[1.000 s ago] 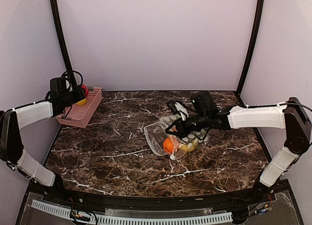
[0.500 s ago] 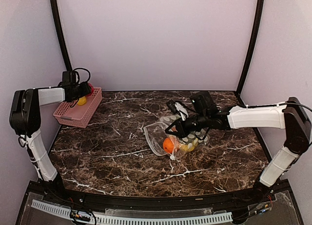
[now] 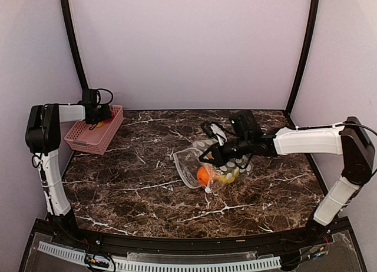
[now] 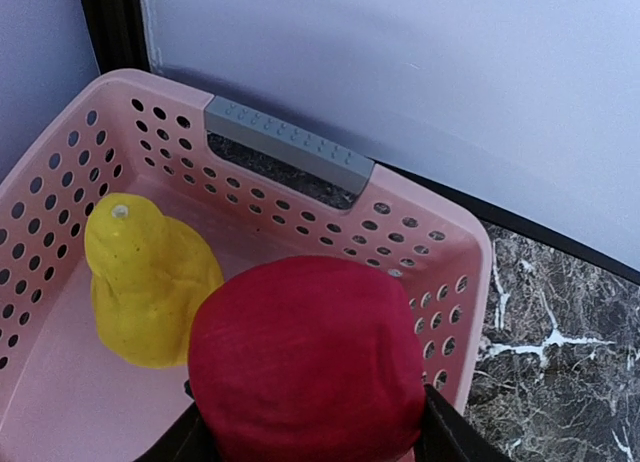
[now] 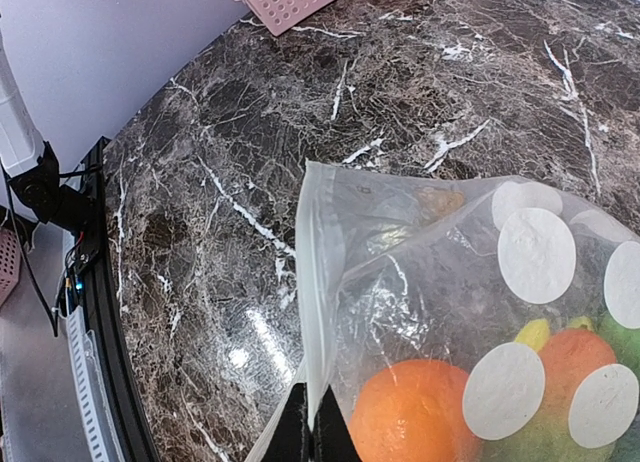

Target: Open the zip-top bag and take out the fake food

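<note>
The zip-top bag (image 3: 207, 165) lies mid-table, clear with pale dots, its mouth open to the left. It still holds an orange ball (image 5: 415, 417), yellow pieces (image 5: 533, 334) and a green bit (image 5: 545, 444). My right gripper (image 5: 312, 422) is shut on the bag's open edge (image 5: 318, 282); it shows in the top view (image 3: 213, 156). My left gripper (image 4: 310, 437) is shut on the magenta-red ball (image 4: 305, 362) and holds it over the pink basket (image 4: 440, 232) at the back left (image 3: 97, 114). A yellow fake fruit (image 4: 150, 282) lies in the basket.
The pink slotted basket (image 3: 88, 139) stands against the back left corner by a black frame post (image 3: 73, 42). The back wall is close behind it. Dark marble table (image 3: 129, 183) spreads between basket and bag.
My left arm has swung back toward the wall with the red ball, which now hangs over the basket. The right arm and the bag have not moved.
</note>
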`<state>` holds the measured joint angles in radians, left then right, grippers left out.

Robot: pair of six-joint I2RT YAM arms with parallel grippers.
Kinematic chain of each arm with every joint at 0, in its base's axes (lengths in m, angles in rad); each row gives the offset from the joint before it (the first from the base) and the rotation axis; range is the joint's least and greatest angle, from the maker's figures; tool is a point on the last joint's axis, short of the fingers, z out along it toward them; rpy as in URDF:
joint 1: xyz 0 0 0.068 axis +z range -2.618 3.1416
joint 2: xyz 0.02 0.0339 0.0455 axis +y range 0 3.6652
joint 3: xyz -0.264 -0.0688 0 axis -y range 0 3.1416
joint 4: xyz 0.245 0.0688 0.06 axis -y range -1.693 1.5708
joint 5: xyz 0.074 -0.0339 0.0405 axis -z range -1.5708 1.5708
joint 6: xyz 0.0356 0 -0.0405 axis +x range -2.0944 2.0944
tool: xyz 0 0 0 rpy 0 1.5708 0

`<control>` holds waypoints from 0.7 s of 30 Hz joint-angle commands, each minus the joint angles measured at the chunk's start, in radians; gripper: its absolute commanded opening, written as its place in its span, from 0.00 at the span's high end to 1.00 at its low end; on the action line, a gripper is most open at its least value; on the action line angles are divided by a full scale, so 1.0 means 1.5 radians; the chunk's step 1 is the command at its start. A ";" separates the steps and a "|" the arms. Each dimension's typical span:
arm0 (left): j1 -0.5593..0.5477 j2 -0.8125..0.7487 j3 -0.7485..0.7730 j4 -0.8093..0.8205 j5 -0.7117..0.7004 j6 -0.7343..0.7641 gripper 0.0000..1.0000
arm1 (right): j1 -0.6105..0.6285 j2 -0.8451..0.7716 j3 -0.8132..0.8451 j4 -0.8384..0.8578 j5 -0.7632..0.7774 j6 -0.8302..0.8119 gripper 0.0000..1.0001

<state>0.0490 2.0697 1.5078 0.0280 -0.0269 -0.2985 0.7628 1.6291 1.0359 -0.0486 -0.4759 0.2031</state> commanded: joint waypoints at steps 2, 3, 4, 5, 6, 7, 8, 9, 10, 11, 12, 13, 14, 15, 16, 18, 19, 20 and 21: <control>0.006 0.025 0.040 -0.033 -0.003 0.021 0.39 | -0.007 0.017 0.021 0.007 -0.009 -0.002 1.00; 0.006 0.031 0.043 -0.035 -0.001 0.022 0.38 | -0.007 0.017 0.022 0.005 -0.009 -0.002 1.00; 0.006 0.034 0.050 -0.037 0.001 0.023 0.36 | -0.008 0.017 0.024 0.003 -0.009 -0.003 1.00; 0.006 0.038 0.053 -0.040 0.003 0.024 0.36 | -0.008 0.017 0.025 0.001 -0.009 -0.003 1.00; 0.006 0.039 0.060 -0.041 0.004 0.024 0.35 | -0.008 0.017 0.026 0.000 -0.009 -0.003 1.00; 0.006 0.042 0.063 -0.045 0.006 0.025 0.34 | -0.008 0.017 0.027 -0.001 -0.010 -0.002 1.00; 0.007 0.042 0.069 -0.047 0.007 0.025 0.33 | -0.008 0.016 0.026 -0.001 -0.011 -0.002 1.00; 0.007 0.043 0.071 -0.051 0.009 0.026 0.33 | -0.008 0.016 0.026 -0.001 -0.012 -0.001 1.00; 0.007 0.043 0.078 -0.054 0.010 0.026 0.31 | -0.008 0.015 0.026 -0.001 -0.013 -0.001 1.00; 0.008 0.044 0.082 -0.063 0.012 0.026 0.30 | -0.008 0.014 0.025 -0.001 -0.014 0.000 1.00; 0.007 0.044 0.088 -0.066 0.012 0.026 0.28 | -0.008 0.012 0.024 -0.001 -0.014 0.001 1.00; 0.007 0.044 0.092 -0.073 0.013 0.027 0.27 | -0.008 0.009 0.023 -0.001 -0.014 0.002 1.00; 0.007 0.044 0.098 -0.077 0.014 0.028 0.25 | -0.008 0.007 0.021 -0.001 -0.014 0.002 1.00; 0.007 0.044 0.102 -0.086 0.015 0.028 0.23 | -0.008 0.004 0.021 -0.001 -0.014 0.003 1.00; 0.007 0.044 0.109 -0.090 0.016 0.029 0.21 | -0.008 0.002 0.020 -0.002 -0.014 0.003 1.00; 0.007 0.041 0.118 -0.102 0.016 0.031 0.17 | -0.008 -0.003 0.017 -0.004 -0.013 0.003 1.00; 0.006 0.036 0.123 -0.108 0.016 0.032 0.17 | -0.008 -0.007 0.016 -0.003 -0.013 0.003 1.00; 0.007 0.033 0.125 -0.110 0.027 0.035 0.16 | -0.008 -0.009 0.015 -0.004 -0.013 0.003 1.00; 0.007 0.022 0.124 -0.113 0.036 0.036 0.16 | -0.008 -0.011 0.014 -0.004 -0.012 0.003 1.00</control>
<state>0.0532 2.1414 1.6650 -0.0788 -0.0113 -0.2649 0.7624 1.6421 1.0534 -0.0608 -0.4828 0.2035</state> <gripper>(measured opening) 0.834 0.006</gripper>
